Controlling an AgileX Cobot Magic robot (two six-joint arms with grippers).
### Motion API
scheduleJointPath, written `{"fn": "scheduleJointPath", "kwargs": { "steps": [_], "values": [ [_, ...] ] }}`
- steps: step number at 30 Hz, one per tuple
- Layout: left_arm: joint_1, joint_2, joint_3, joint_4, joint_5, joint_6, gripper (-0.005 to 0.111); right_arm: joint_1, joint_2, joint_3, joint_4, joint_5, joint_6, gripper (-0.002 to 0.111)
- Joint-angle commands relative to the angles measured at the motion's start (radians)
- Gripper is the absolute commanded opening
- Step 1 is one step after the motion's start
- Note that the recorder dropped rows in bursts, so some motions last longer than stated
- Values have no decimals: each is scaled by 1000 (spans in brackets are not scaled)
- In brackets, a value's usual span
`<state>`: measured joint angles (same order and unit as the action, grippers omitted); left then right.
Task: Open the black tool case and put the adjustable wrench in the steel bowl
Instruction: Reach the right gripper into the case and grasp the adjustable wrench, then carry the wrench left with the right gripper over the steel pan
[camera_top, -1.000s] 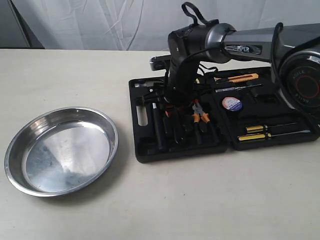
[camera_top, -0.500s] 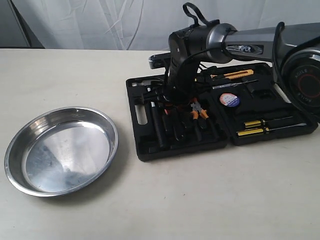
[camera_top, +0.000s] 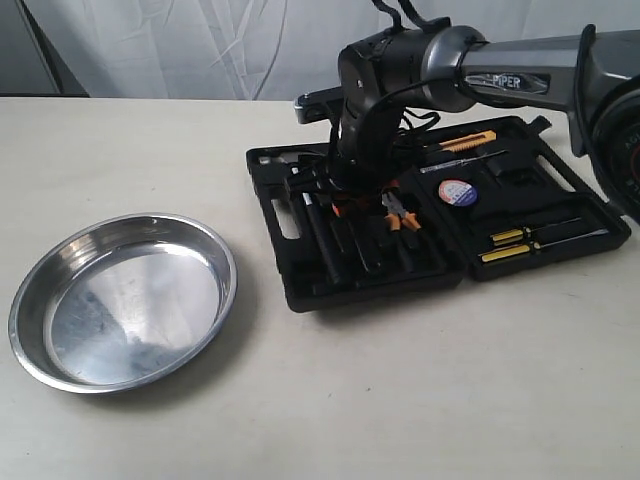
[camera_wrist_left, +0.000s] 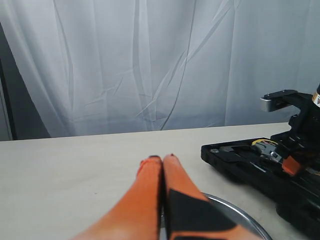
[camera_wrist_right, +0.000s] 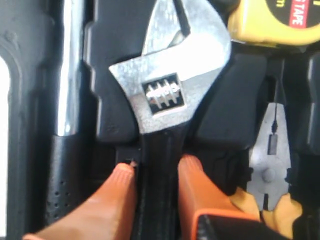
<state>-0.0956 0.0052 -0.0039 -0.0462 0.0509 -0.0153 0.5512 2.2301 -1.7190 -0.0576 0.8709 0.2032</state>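
The black tool case (camera_top: 350, 288) lies open on the table, tools in its moulded slots. My right gripper (camera_top: 347, 188) reaches down into its left half. In the right wrist view the adjustable wrench (camera_wrist_right: 165, 95) lies in its slot, silver head forward, and my right gripper (camera_wrist_right: 156, 167) is shut on its black handle, one orange finger pressed on each side. The steel bowl (camera_top: 130, 305) sits empty at the left. My left gripper (camera_wrist_left: 161, 159) is shut with nothing in it, held high, short of the bowl; it does not show in the exterior view.
Orange-handled pliers (camera_top: 400, 212), a long black-handled tool (camera_top: 322, 245), a yellow tape measure (camera_wrist_right: 272, 20), two yellow screwdrivers (camera_top: 510, 245), a tape roll (camera_top: 459, 192) and an orange knife (camera_top: 468, 142) fill the case. A white curtain (camera_wrist_left: 150, 60) hangs behind the table.
The right arm has lifted and drawn back a little. The open case has turned slightly, its right end swinging away and its front left corner shifting right.
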Motion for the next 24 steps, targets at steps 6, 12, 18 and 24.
{"fn": "scheduleJointPath", "kwargs": {
  "steps": [6,12,18,24],
  "values": [
    [-7,-5,4,0,1,-1,0,-3,-21,-11,-206,-6,-49,-1],
    [-7,-5,4,0,1,-1,0,-7,-21,-11,-150,-10,-78,-1],
    [-7,-5,4,0,1,-1,0,28,-136,-11,-73,12,-158,-1],
    [-7,-5,4,0,1,-1,0,171,-127,-22,494,-52,-739,-1]
  ]
}}
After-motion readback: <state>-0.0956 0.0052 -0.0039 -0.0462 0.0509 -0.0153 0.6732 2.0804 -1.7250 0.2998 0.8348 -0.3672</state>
